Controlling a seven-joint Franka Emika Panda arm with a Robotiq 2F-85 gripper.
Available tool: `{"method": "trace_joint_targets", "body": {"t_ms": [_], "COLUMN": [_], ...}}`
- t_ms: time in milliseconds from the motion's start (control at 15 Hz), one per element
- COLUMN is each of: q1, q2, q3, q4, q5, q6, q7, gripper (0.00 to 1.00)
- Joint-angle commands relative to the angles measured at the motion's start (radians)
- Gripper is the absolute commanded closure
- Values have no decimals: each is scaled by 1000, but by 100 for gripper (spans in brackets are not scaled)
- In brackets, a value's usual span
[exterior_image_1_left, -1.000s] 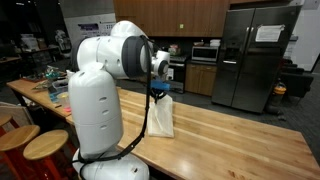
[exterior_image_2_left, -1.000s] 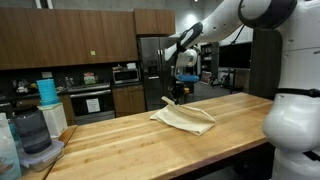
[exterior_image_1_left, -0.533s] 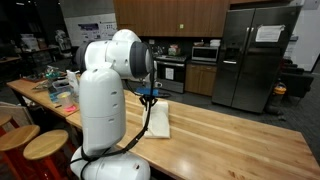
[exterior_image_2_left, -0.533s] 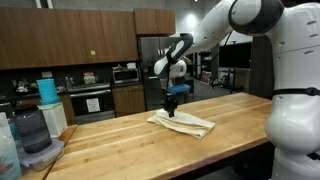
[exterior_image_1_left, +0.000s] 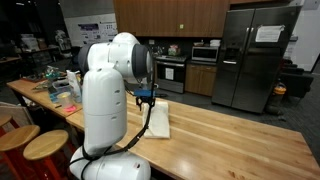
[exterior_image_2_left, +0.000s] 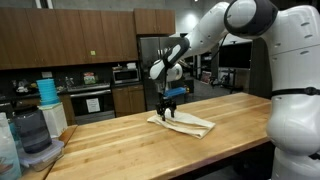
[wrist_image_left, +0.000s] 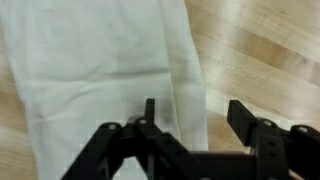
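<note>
Kitchen setting: dark wood cabinets (exterior_image_2_left: 60, 40), steel fridge (exterior_image_1_left: 255, 55), long wooden table (exterior_image_1_left: 240, 140) in the foreground. White cloth (exterior_image_2_left: 186, 123) found lying on the table about mid-length, loosely folded into a long strip, borne wholly by the table and lifted nowhere in both exterior views. Gripper (exterior_image_2_left: 166, 107) pointed straight down over one end of the cloth, close above it; contact with the cloth not resolvable from outside. Wrist view: fingers (wrist_image_left: 150, 112) standing well apart, one over the cloth near its edge, the other over bare table; nothing pinched between them, nothing held. Judged from posture: cloth at rest under own weight, flat for want of any grip on it; arm (exterior_image_2_left: 215, 25) bent out over the table so as to keep the gripper vertical above the cloth. Stools (exterior_image_1_left: 45, 147) at the table's near end, well apart from the cloth.
</note>
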Motion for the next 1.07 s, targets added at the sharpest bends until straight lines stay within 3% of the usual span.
{"method": "trace_joint_targets", "body": {"t_ms": [0,333,1000], "q1": [14,24,-13], "q2": [-50,-20,115], "q3": [1,-12,-22], "q4": [-25,3,83], "q5": [-48,-178,-44], "q6": [79,157,319], "q7": [57,139,109], "gripper": [0,0,0]}}
